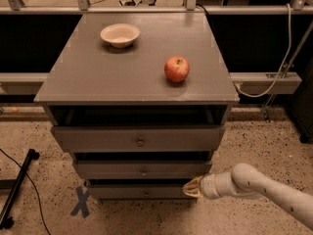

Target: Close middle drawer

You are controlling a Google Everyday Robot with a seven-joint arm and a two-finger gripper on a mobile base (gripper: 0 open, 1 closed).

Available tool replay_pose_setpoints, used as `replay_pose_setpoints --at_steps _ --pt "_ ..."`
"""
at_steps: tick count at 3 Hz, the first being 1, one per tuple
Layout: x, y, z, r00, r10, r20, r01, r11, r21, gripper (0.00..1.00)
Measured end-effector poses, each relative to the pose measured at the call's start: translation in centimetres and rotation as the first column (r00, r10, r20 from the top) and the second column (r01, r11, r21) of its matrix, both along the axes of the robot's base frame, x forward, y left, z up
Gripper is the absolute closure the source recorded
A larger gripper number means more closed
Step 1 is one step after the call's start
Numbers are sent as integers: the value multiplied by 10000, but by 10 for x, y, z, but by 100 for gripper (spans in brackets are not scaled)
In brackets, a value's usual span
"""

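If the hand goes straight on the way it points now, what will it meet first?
Probably the right end of the bottom drawer front, just under the middle drawer. The hand sits low at the drawers' right side, pointing left. Depth is unclear.
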State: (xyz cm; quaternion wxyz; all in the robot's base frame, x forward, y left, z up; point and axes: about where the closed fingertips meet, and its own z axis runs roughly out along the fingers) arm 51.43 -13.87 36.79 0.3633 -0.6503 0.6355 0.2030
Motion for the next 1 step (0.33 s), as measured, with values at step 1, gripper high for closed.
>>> replay_pose_setpoints --at_steps 1 --pt "-3 1 1 10000 48 -17 -48 10000 -18 100"
